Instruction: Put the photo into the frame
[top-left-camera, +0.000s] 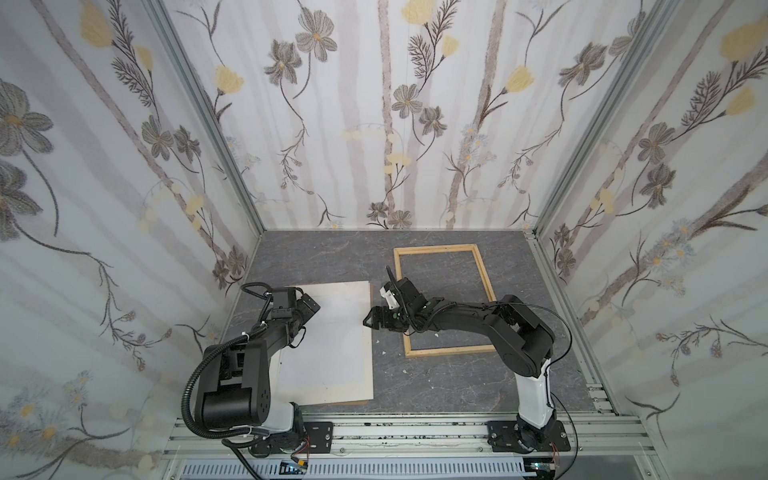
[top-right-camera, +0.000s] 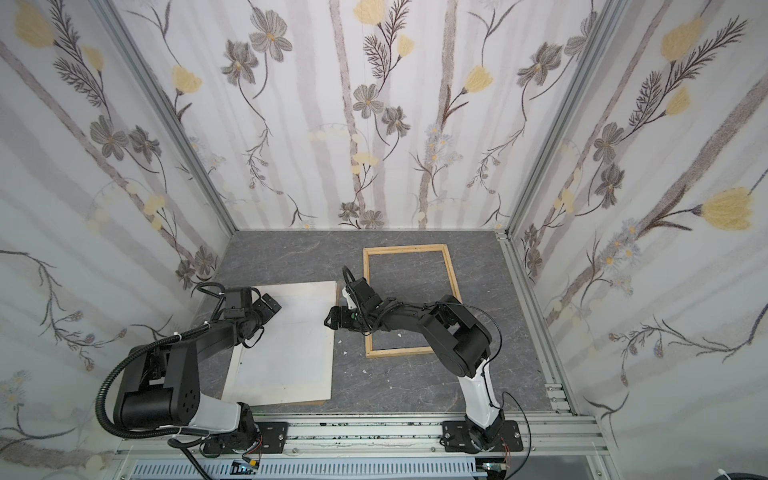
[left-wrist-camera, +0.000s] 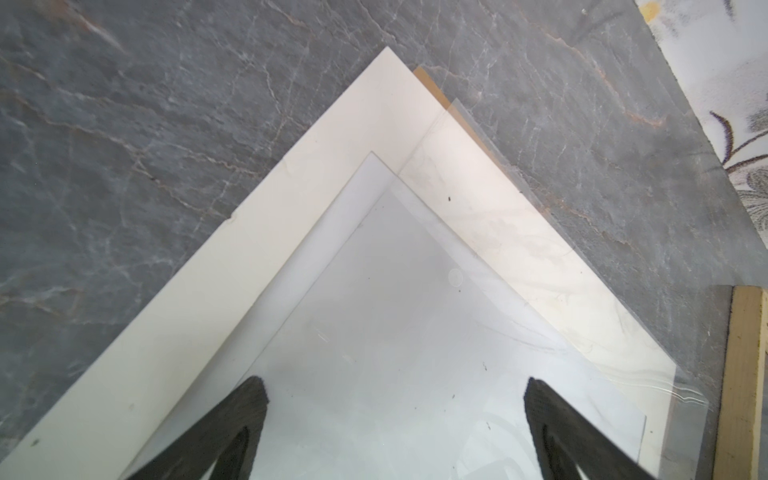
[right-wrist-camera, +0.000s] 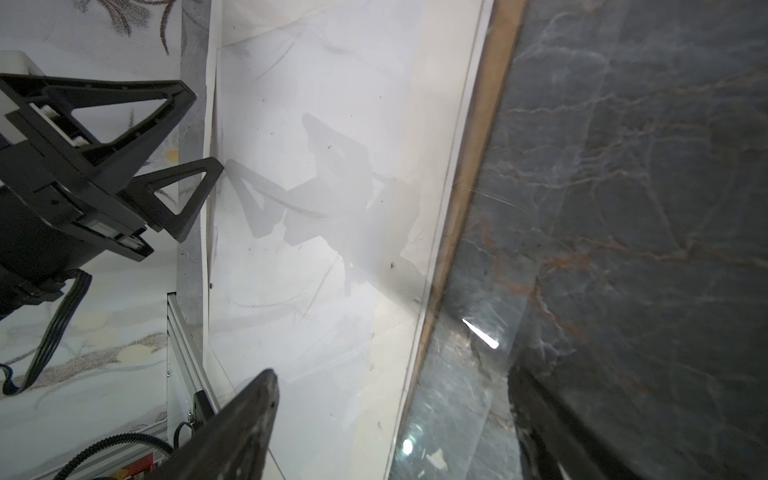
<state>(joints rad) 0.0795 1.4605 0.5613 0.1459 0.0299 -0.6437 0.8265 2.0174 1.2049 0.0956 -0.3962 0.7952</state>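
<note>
The photo (top-left-camera: 332, 345) (top-right-camera: 291, 349) lies white side up on a stack of sheets at the left of the table; its corner shows in the left wrist view (left-wrist-camera: 365, 232). The frame (top-left-camera: 440, 249) (top-right-camera: 405, 248), thin light wood, lies flat to the right with bare table inside it. My left gripper (top-left-camera: 309, 309) (left-wrist-camera: 392, 386) hovers open over the far left part of the stack. My right gripper (top-left-camera: 368, 322) (right-wrist-camera: 392, 378) is open and straddles the stack's right edge, one finger (right-wrist-camera: 257, 399) over the white sheet, the other over the table. Neither gripper holds anything.
Under the photo lie a cream mat board (left-wrist-camera: 249, 257) and a brown backing panel (top-left-camera: 353, 402) (right-wrist-camera: 478, 166). A clear sheet (left-wrist-camera: 498, 249) lies skewed over the stack. Small white scraps (top-left-camera: 384, 352) dot the grey table. Papered walls close in three sides; a metal rail runs along the front.
</note>
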